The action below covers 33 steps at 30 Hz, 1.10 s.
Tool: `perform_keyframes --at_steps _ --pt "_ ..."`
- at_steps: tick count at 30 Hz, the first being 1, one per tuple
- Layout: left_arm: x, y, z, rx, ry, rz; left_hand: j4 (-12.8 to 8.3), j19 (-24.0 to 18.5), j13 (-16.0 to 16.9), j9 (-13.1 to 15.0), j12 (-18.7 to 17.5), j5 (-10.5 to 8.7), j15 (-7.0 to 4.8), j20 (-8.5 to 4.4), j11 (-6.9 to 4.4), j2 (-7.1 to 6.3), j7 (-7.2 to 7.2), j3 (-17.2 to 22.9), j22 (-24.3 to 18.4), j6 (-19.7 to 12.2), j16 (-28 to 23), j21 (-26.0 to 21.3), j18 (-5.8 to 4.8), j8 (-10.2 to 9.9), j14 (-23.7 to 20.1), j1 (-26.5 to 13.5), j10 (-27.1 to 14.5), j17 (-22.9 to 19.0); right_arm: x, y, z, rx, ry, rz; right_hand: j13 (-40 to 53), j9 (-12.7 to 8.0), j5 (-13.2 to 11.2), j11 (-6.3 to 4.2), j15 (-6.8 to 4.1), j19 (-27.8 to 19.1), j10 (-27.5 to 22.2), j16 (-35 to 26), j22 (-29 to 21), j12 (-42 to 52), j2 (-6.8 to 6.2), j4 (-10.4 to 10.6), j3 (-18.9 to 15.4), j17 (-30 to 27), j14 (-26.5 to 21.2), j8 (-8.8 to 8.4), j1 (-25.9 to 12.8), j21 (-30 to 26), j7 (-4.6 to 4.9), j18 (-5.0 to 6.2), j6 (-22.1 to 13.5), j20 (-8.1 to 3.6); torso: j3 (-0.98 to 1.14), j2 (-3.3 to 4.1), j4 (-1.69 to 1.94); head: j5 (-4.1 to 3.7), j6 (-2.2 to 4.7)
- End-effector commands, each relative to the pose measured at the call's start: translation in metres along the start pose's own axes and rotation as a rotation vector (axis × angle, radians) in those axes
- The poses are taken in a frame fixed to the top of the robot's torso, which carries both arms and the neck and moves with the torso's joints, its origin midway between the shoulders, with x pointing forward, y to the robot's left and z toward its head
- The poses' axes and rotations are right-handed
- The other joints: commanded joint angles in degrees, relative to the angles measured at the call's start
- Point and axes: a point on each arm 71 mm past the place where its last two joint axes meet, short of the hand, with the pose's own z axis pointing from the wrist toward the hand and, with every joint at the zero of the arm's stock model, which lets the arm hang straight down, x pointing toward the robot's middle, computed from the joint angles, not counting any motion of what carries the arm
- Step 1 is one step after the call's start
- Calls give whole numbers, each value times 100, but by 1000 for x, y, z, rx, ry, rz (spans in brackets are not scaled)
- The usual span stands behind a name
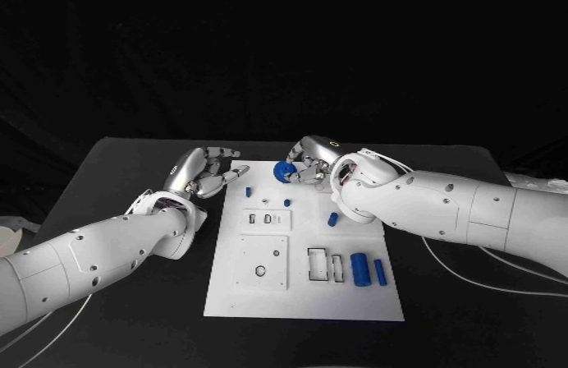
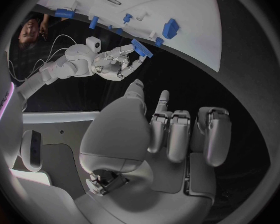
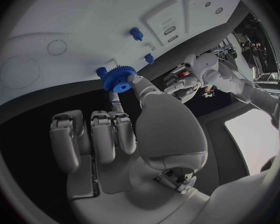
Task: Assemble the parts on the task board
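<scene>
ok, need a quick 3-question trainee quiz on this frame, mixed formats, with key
1. True or false: the right hand holds a blue gear.
2. The left hand is: A) gripping a peg, B) holding nothing, C) pressing the task board.
3. Fill in: the two blue cylinders lie near the board's ____ edge, by the robot's own sides.

Key: 1 true; 2 B; 3 right.

My left hand [image 2: 171,134] sits with fingers curled in, holding nothing. Beyond it I see the right hand [image 2: 118,62] pinching a blue gear [image 2: 142,48] at the edge of the white task board [image 2: 184,10], where small blue parts [image 2: 170,28] stand.
</scene>
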Motion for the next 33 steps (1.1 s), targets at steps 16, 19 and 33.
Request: perform_keyframes --at_steps 16,19,33 --pt "-1 -2 0 8 -5 -3 -14 602 1510 -8 14 19 28 30 19 67 9 26 1509 23 14 14 -84 -26 597 -8 606 1505 11 4 4 -27 37 -90 1509 4 -92 74 54 600 601 23 1509 16 -10 -14 77 1510 586 -73 29 26 26 -39 -12 54 -1 3 0 31 -52" --pt "-1 -2 0 8 -5 -2 -14 602 1510 -8 14 19 28 30 19 67 9 26 1509 23 14 14 -84 -26 597 -8 606 1505 11 3 5 -25 39 -93 1509 3 -103 77 56 600 601 23 1509 16 -7 -14 82 1510 586 -82 26 26 28 -39 -18 57 1 3 0 43 -65" --pt "-1 -3 -1 6 -6 -4 -14 602 1510 -9 14 19 28 30 19 74 9 27 1509 23 14 14 -84 -26 597 -1 606 1505 15 6 11 -16 61 -105 1509 0 -144 82 63 600 601 23 1509 16 -1 -12 95 1510 586 -107 15 26 29 -39 -32 64 -6 6 -1 71 -93"
